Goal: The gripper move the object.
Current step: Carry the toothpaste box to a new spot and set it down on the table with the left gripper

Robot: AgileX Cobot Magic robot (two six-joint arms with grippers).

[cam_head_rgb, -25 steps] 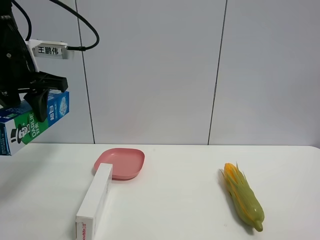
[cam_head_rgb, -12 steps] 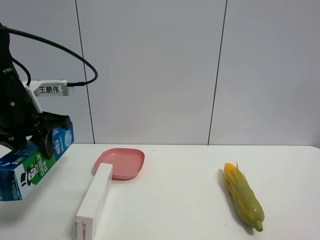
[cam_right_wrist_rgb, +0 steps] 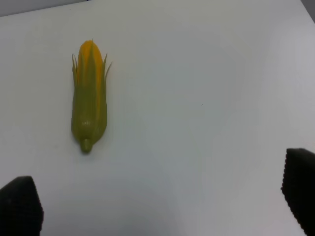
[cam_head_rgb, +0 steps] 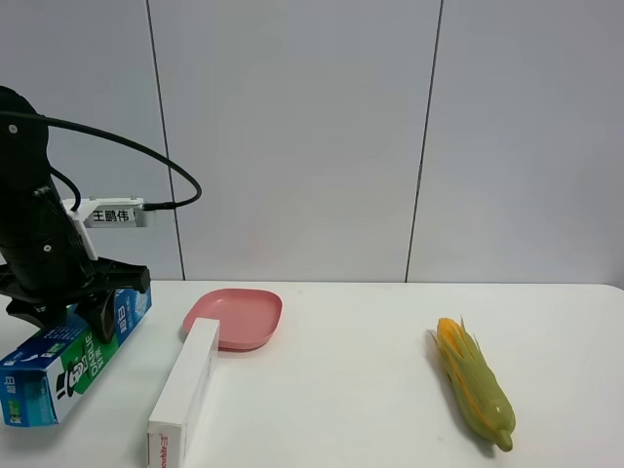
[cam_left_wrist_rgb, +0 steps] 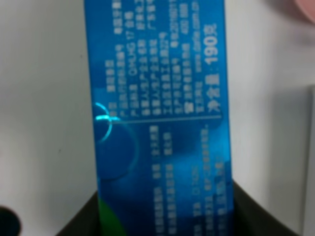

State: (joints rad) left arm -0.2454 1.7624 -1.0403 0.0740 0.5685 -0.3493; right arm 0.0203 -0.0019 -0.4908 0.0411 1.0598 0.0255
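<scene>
Blue box (cam_head_rgb: 70, 363) is clamped between the two black fingers (cam_head_rgb: 97, 320) of the left gripper (cam_head_rgb: 73, 310), which is closed down onto its long sides, at about the middle of their length. In the left wrist view the box (cam_left_wrist_rgb: 157, 98) fills the middle of the picture, its white print facing the camera, and a dark finger (cam_left_wrist_rgb: 81, 221) presses against each side of it; the gripper (cam_left_wrist_rgb: 162, 223) has hold of nothing else. The box is tilted, far end higher and near end low over the table (cam_head_rgb: 341, 390) at the left edge of the scene; whether that near end touches the tabletop cannot be told. A small white name tag (cam_head_rgb: 117, 214) and a looping black cable (cam_head_rgb: 146, 161) sit on the arm above the claw.

Just right of the blue box lies a long white box (cam_head_rgb: 185, 390), its far end at the rim of a pink plate (cam_head_rgb: 239, 317). Well apart, on the right side of the table, lies a corn cob (cam_head_rgb: 475, 385).

The right gripper (cam_right_wrist_rgb: 160, 196) is spread wide and holds nothing; the corn cob (cam_right_wrist_rgb: 88, 96) lies on the white surface below it, clear of both fingertips (cam_right_wrist_rgb: 19, 206).
</scene>
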